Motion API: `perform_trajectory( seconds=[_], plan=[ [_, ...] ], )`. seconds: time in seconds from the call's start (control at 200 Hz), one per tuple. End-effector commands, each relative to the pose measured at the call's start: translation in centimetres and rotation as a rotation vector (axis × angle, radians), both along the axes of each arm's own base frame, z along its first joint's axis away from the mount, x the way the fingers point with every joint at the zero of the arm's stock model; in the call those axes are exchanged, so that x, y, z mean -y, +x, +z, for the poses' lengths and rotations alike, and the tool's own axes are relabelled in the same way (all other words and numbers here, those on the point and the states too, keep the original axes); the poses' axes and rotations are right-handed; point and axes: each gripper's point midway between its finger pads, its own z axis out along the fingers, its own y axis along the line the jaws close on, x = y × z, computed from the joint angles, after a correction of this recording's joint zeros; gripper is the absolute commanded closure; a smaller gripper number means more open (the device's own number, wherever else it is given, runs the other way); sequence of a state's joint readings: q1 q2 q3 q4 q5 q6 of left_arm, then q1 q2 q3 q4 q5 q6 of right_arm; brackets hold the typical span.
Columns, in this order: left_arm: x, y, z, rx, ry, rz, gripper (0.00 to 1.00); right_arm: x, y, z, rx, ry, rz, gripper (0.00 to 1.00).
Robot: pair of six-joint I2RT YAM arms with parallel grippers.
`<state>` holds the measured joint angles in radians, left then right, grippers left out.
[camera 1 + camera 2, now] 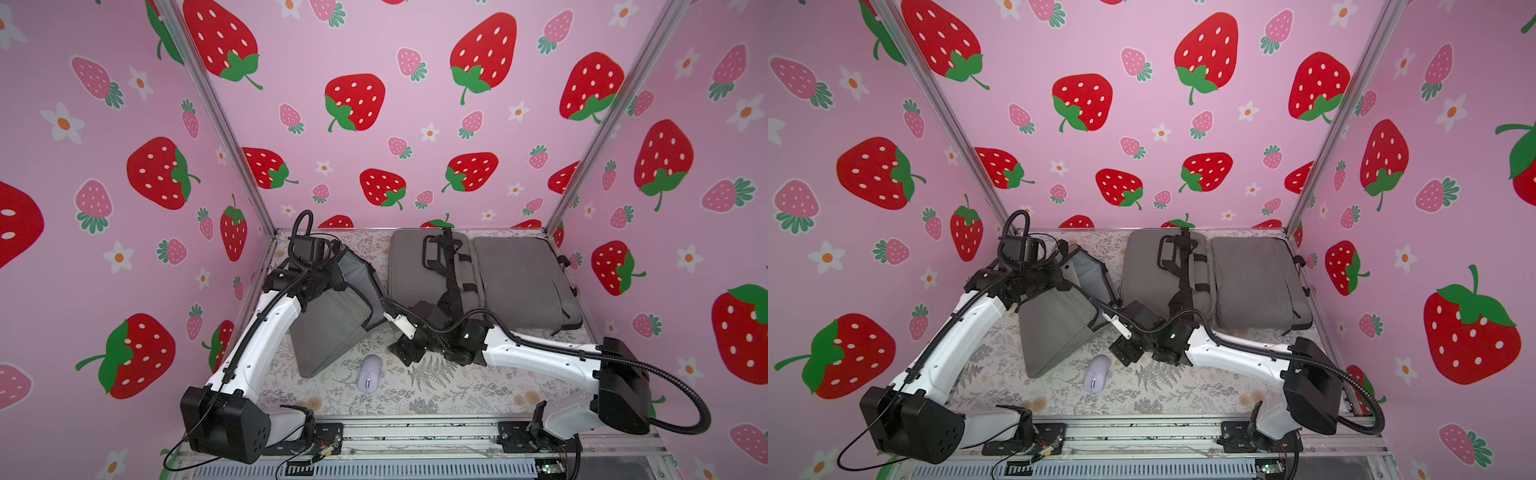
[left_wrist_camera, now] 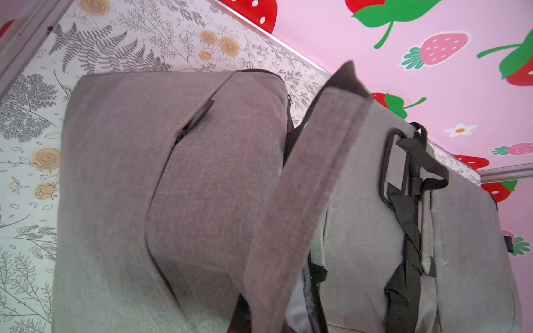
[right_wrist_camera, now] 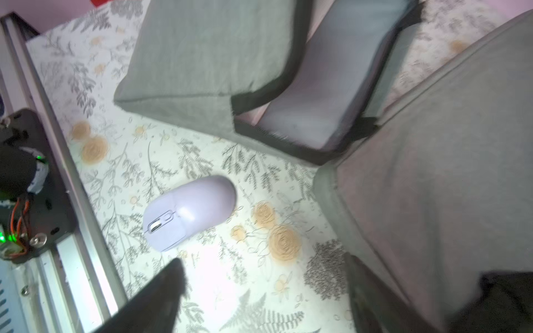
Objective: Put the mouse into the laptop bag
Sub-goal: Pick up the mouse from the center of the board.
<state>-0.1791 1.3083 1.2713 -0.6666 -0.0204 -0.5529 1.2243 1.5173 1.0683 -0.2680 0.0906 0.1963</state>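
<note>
A lilac mouse [image 1: 370,373] [image 1: 1096,373] lies free on the floral table cover, near the front middle. The grey laptop bag [image 1: 523,282] lies spread open at the back. One of its padded flaps [image 1: 332,332] is lifted and tilted, showing a paler lining [image 3: 331,95]. My left gripper [image 1: 336,272] is shut on that flap's upper edge band [image 2: 302,201]; the fabric hides its fingers. My right gripper [image 1: 405,353] [image 3: 262,288] hangs open just right of the mouse [image 3: 190,212]. Its dark fingertips [image 3: 164,291] are apart, with only table between them.
Black carry straps [image 1: 451,274] cross the bag's middle panel. The bag's near edge [image 3: 432,187] lies close beside the right gripper. A metal rail [image 1: 415,432] runs along the table's front. Strawberry-print walls close in the back and both sides.
</note>
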Motion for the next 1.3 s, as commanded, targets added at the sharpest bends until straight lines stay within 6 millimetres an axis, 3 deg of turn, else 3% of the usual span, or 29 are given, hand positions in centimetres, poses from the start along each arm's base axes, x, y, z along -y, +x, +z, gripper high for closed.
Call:
perform_trajectory(
  seconds=[0.0, 0.135, 0.29, 0.55, 0.775, 0.865, 0.986, 1.126, 1.191, 1.296],
  plan=[
    [-0.3, 0.4, 6.4, 0.18, 0.008, -0.012, 1.0, 0.1, -2.1, -3.7, -0.02, -0.122, 0.028, 0.01],
    [-0.2, 0.1, 6.7, 0.181, 0.025, -0.036, 1.0, -1.5, -5.1, -5.9, -0.078, -0.161, 0.087, 0.03],
    [0.5, 0.9, 9.1, 0.188, 0.073, -0.122, 1.0, -3.1, -6.9, -7.1, -0.145, -0.148, 0.118, 0.03],
    [3.0, 2.7, 11.7, 0.242, 0.122, -0.292, 1.0, -5.2, -7.1, -8.8, -0.139, -0.214, 0.154, 0.01],
    [3.0, 3.7, 11.2, 0.22, 0.178, -0.296, 1.0, -8.0, -7.8, -10.0, -0.177, -0.217, 0.267, 0.01],
    [2.4, 3.9, 11.1, 0.214, 0.208, -0.274, 1.0, -8.8, -7.3, -9.4, -0.159, -0.216, 0.263, 0.01],
    [1.3, 4.0, 10.5, 0.196, 0.263, -0.237, 1.0, -8.1, -6.7, -7.9, -0.156, -0.211, 0.203, 0.01],
    [0.3, 3.6, 9.3, 0.166, 0.297, -0.194, 1.0, -5.3, -6.8, -8.1, -0.215, -0.261, 0.116, 0.01],
    [0.0, 3.3, 9.1, 0.154, 0.322, -0.173, 1.0, -4.1, -7.6, -8.5, -0.289, -0.298, 0.089, 0.01],
    [-0.3, 2.5, 8.5, 0.139, 0.359, -0.141, 1.0, -3.8, -9.5, -9.0, -0.423, -0.34, 0.103, 0.01]
  ],
)
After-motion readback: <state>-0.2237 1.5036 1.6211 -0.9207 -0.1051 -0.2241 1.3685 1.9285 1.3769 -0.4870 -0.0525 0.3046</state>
